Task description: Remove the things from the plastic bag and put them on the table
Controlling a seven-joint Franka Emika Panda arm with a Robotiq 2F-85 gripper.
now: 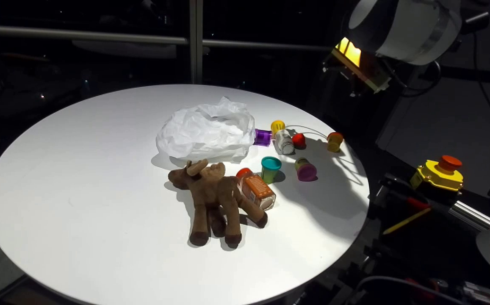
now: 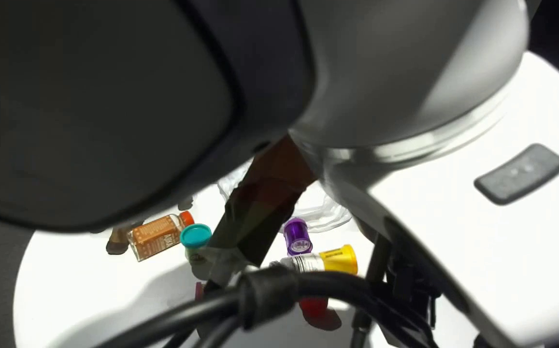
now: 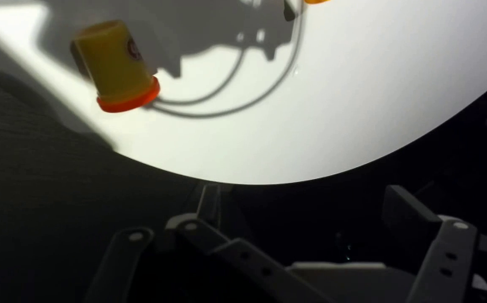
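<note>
Claw point(image 3: 304, 200) hangs spread wide, holding nothing; in an exterior view, the bag point(image 1: 204, 131) lies toward its eight o'clock.

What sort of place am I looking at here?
Probably a robotics lab, though I can't be sure: there's a white robot arm, a yellow box with a red button that looks like an emergency stop, and a brown antlered plush toy on a round white table.
</note>
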